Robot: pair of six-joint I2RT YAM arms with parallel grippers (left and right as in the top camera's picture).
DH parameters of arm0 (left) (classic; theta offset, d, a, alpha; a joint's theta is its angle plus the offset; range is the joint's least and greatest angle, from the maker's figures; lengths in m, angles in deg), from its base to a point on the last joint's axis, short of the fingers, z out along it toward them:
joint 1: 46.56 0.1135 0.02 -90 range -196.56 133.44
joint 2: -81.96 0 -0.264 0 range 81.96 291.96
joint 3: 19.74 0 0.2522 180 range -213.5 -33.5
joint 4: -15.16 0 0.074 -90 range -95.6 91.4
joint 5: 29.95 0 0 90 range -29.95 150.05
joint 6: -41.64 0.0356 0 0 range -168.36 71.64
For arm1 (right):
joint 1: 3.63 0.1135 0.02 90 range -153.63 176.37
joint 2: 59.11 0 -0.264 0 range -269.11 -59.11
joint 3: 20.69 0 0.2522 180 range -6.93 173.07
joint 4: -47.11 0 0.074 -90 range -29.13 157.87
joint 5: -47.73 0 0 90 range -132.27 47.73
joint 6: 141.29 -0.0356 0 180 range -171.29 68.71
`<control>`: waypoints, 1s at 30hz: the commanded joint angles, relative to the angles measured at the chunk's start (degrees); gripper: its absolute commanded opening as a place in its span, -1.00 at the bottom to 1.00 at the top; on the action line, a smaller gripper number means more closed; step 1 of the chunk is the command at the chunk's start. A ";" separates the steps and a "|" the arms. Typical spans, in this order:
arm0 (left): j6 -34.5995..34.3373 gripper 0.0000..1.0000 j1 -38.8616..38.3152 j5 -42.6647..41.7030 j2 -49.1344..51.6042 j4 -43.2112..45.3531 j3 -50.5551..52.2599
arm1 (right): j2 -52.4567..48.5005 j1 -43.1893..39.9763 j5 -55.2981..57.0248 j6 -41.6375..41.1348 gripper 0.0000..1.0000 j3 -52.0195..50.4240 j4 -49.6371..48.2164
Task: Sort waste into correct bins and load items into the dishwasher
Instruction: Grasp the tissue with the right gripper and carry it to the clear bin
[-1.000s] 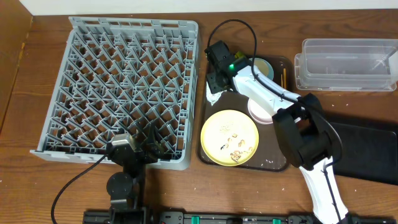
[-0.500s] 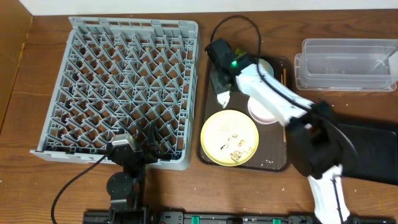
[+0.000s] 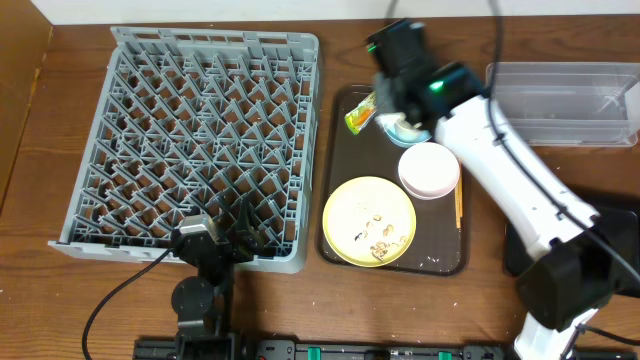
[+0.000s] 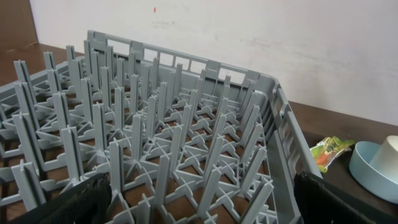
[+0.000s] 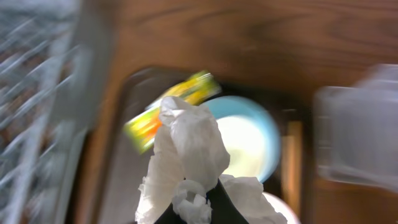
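My right gripper (image 3: 398, 105) is shut on the crumpled white napkin (image 5: 186, 152) and holds it above the far end of the brown tray (image 3: 340, 175). Under it lie the yellow-green wrapper (image 3: 360, 115) and the light blue bowl (image 5: 252, 134). The pinkish-white bowl (image 3: 430, 170), the yellow plate (image 3: 369, 221) with crumbs and the chopsticks (image 3: 458, 205) are on the tray. A small white cup (image 4: 390, 155) stands in the blue bowl. My left gripper (image 4: 199, 211) is open at the near edge of the grey dish rack (image 3: 200, 140).
The clear tub (image 3: 560, 100) stands at the back right, beyond my right arm. The black bin (image 3: 625, 225) lies at the right, partly hidden by the arm. Crumbs are scattered in the yellow plate.
My right gripper has lifted the napkin off the tray's left side and swung right and toward the far edge. The wrapper now shows. The left arm has not moved.
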 commanded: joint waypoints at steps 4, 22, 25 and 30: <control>0.76 0.89 -0.24 -0.55 -0.37 -2.05 0.94 | 1.05 -16.26 5.46 -7.61 -0.97 0.37 0.52; 0.76 0.89 -0.24 -0.57 -0.37 -2.05 0.94 | -2.69 -32.81 -37.24 10.40 0.98 0.31 -1.60; 0.76 0.89 -0.24 -0.57 -0.37 -2.05 0.94 | -2.71 -29.46 -54.75 19.08 0.90 0.31 -2.89; 0.76 0.89 -0.24 -0.57 -0.37 -2.03 0.94 | -2.71 -18.95 -49.13 18.29 0.75 0.31 -4.50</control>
